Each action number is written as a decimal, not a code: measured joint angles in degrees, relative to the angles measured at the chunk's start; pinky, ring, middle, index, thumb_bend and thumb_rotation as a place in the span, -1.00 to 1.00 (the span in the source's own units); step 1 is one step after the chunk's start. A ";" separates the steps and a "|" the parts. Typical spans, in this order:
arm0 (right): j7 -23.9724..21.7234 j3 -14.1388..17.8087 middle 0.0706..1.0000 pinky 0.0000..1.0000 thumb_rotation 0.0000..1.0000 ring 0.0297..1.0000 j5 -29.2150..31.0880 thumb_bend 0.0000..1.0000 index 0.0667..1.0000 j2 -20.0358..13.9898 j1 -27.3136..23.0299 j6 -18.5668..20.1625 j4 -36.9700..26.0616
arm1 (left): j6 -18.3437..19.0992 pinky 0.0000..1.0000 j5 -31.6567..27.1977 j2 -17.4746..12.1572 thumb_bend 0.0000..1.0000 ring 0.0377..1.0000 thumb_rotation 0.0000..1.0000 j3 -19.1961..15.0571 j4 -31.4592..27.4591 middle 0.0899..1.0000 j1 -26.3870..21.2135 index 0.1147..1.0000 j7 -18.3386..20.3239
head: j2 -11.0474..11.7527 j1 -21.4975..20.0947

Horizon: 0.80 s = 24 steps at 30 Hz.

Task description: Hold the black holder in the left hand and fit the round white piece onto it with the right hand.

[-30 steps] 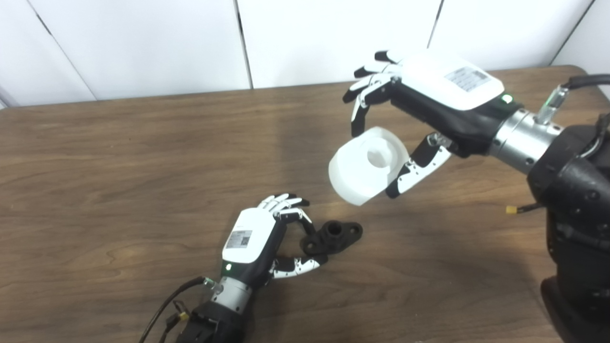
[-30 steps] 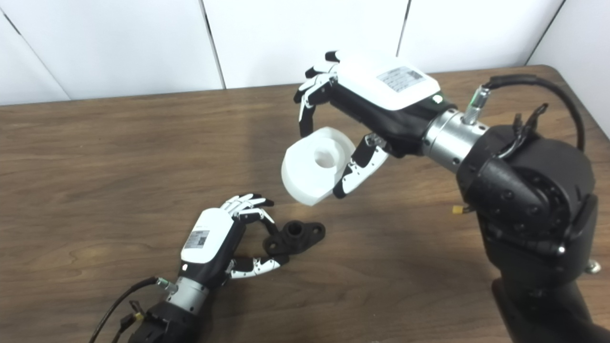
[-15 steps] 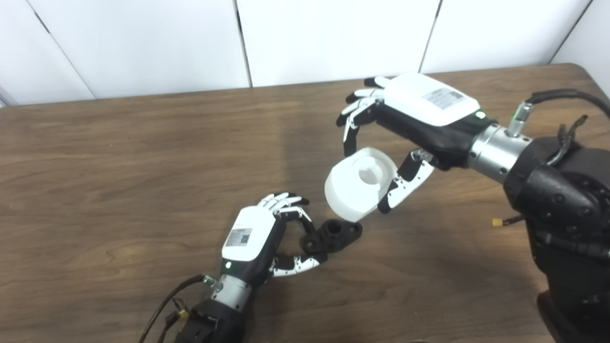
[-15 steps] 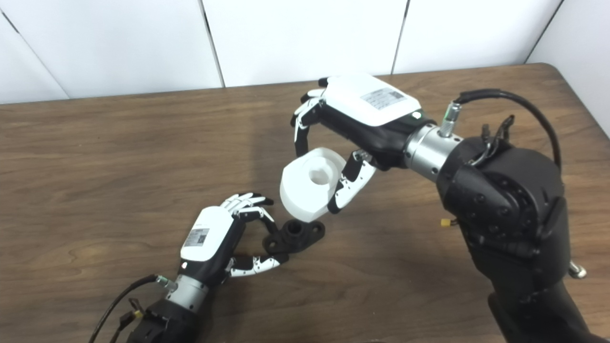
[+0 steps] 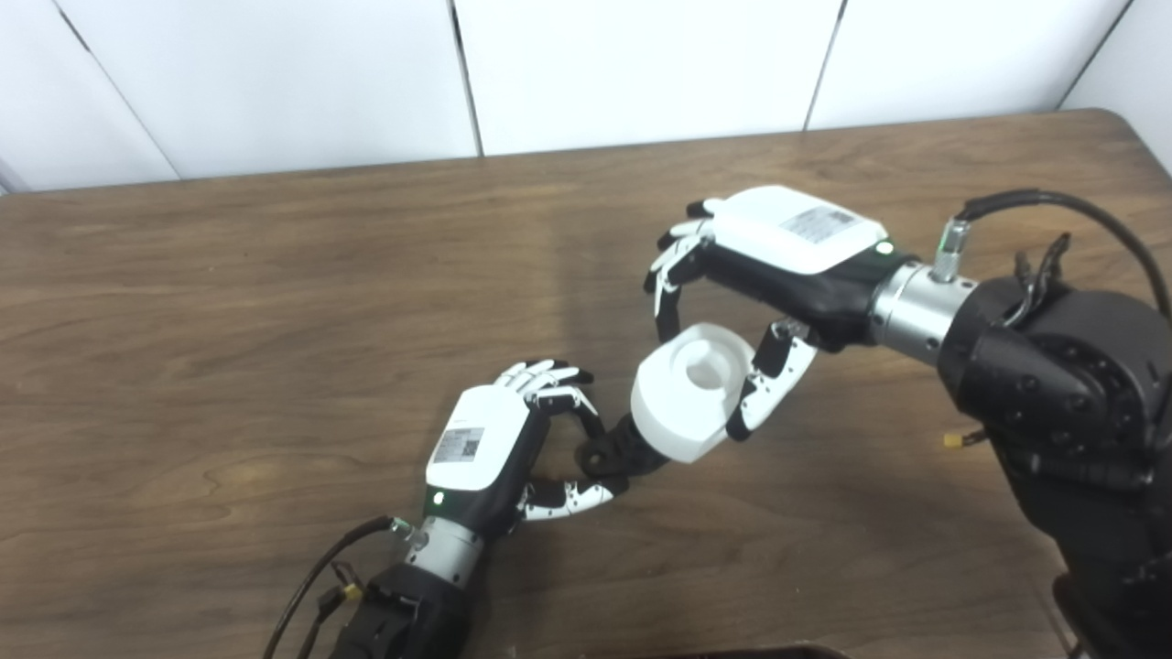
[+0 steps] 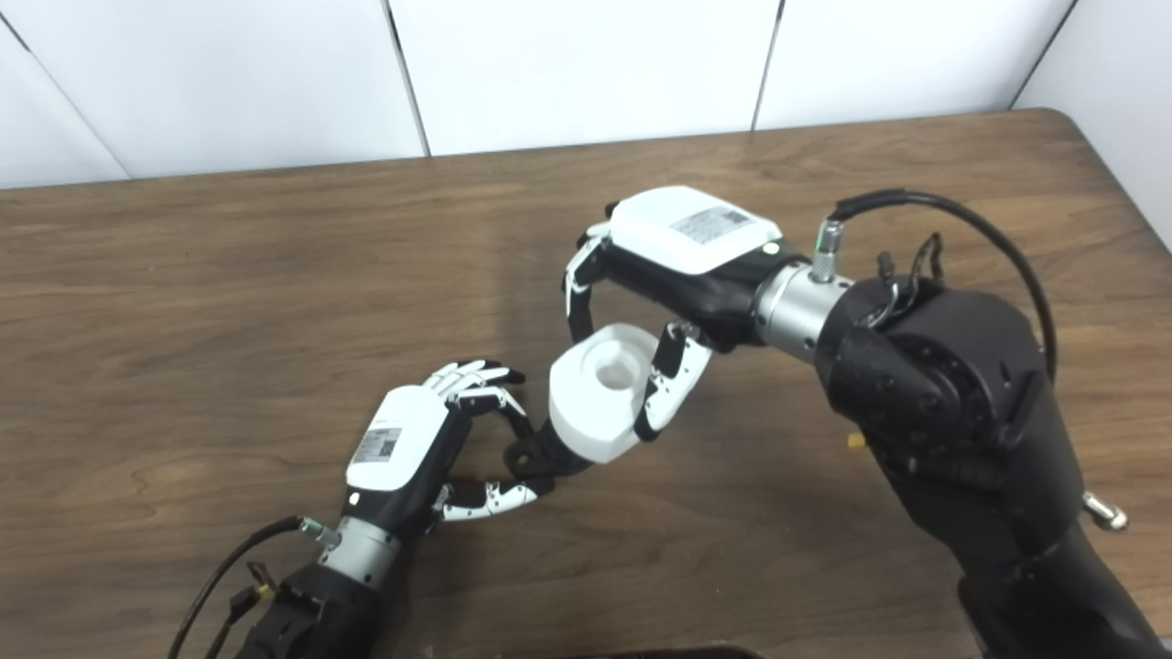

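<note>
Left eye view: round white piece (image 5: 689, 392) over black holder (image 5: 612, 452), partly hiding it.

No legible text, brand or number is found anywhere. A small printed label with a QR-style code is seen on the white back cover of the left hand (image 5: 478, 450); its characters are too small to be read. A grey printed label is carried on the white back cover of the right hand (image 6: 689, 240); only blurred lines of print are made out, nothing readable. No markings are seen on the table (image 5: 229, 302).
</note>
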State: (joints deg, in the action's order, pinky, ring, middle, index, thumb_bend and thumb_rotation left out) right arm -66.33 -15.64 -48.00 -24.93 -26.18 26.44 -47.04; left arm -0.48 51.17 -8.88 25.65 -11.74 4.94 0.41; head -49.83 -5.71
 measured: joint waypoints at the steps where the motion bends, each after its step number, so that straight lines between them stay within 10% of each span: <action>1: 0.05 -0.16 0.54 0.95 -0.73 0.78 0.00 0.05 -0.11 0.00 0.01 -0.03 0.16 | -0.02 0.76 0.00 0.00 0.04 0.73 -0.91 0.00 0.00 0.57 -0.01 -0.16 0.00 | 0.00 0.00; 24: 0.65 -2.27 0.57 1.00 -0.72 0.83 -2.08 0.05 -0.11 2.18 -0.06 -0.38 1.90 | -0.19 0.75 0.03 0.16 0.04 0.73 -0.91 0.14 0.17 0.57 -0.08 -0.16 -0.32 | 0.53 0.35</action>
State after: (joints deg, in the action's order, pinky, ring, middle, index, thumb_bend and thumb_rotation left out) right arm -65.69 -17.91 -50.08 -22.74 -26.24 26.06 -45.14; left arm -0.67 51.20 -8.72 25.79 -11.57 4.87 0.09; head -49.31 -5.36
